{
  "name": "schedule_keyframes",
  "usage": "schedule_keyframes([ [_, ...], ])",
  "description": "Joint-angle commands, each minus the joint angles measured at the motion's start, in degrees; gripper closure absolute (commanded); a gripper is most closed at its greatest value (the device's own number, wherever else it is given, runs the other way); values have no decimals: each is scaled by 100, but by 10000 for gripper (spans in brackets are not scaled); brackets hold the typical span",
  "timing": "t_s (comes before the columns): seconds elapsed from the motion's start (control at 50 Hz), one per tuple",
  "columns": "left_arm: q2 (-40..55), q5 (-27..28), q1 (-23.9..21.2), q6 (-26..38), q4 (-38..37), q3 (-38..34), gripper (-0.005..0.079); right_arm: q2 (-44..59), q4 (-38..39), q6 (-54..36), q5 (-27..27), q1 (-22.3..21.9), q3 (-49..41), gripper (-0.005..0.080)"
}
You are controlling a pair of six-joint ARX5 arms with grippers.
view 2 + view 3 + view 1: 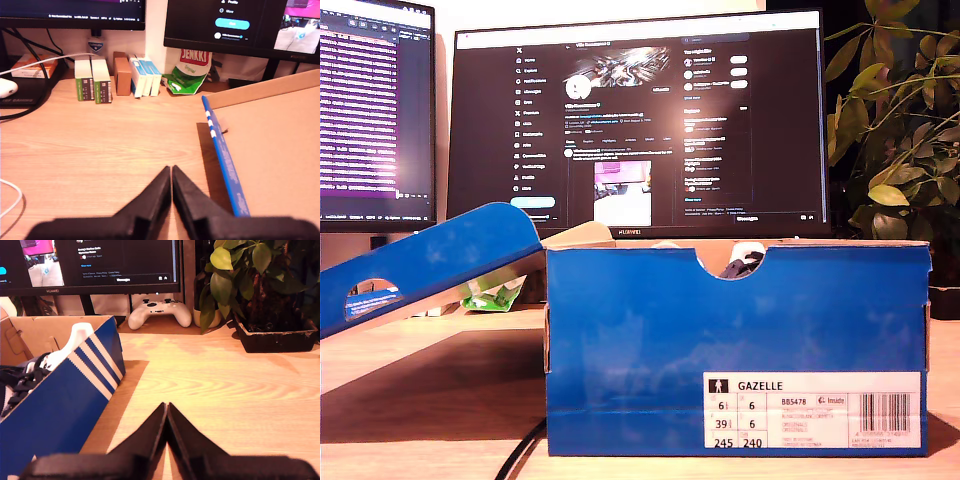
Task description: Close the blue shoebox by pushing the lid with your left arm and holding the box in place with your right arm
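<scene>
Blue lid (430, 262) is hanging open beside the box (735, 345); my first claw (171, 172) and second claw (167, 407), both pressed together, are needing to brace first, then push gently.

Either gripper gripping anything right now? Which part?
Nothing held. My first gripper and my second gripper are both shut on nothing, above bare desk.

Lid (270, 150) sits just beside my first gripper (171, 172), box (65, 395) just beside my second gripper (167, 410), shoes (30, 372) in the box, controller (160, 314) well ahead.
</scene>
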Motion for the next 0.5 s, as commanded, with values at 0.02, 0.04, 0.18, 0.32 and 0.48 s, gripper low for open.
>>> schedule_keyframes([
  [0.02,-24,48,-15,-13,-74,-177,761,-33,70,160,0,52,-55,764],
  [0.04,-24,61,-15,-31,-44,-177,761,-33,70,166,-28,52,-55,764],
  [0.18,-24,284,-15,-332,269,-116,761,-33,227,778,-166,55,50,764],
  [0.32,-24,575,-15,-553,299,197,761,-33,166,968,-348,55,413,764],
  [0.48,-4,903,-15,-916,109,669,761,-11,-133,1357,-400,55,992,764],
])
